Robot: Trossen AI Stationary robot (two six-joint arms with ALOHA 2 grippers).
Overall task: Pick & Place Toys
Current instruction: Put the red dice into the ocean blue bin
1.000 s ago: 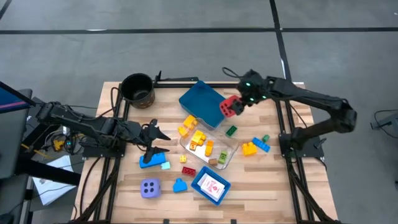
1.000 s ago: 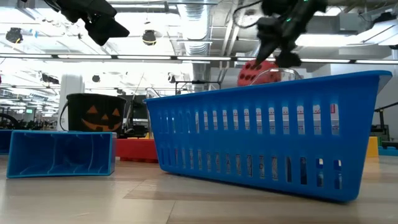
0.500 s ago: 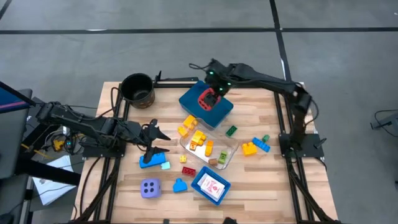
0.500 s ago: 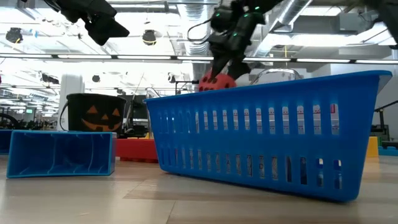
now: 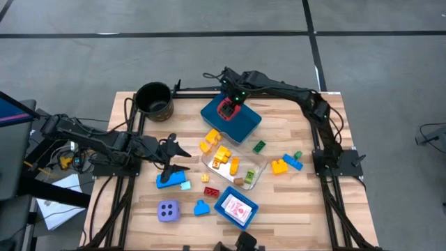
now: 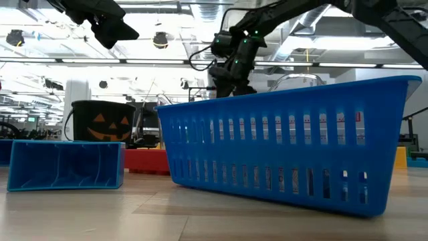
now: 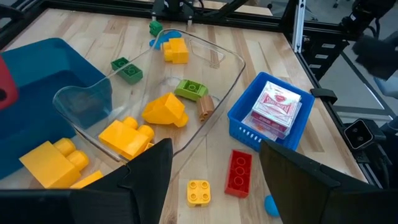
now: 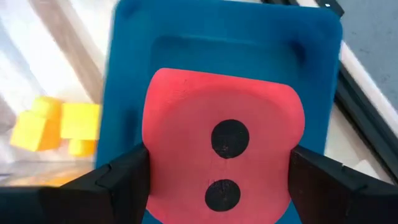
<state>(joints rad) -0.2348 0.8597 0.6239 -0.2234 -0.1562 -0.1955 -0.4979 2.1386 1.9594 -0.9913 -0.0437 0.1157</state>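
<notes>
We see the right gripper clamping the red die, dark-dotted, now moved over the blue tray; left gripper open.

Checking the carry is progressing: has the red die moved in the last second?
Yes. Held in the right claw, the red die has travelled leftward in the high view, from beyond the blue tray's right edge to above the blue tray.

A: Where is room opening up on the table?

B: Right edge and far-right corner are sitting bare. Centre is clogging: clear tray with yellow bricks, blue tray behind it with the right claw gripping the red die over it.

A: Left side?

B: Left claw is hovering there, pot blocking the far-left corner.
</notes>
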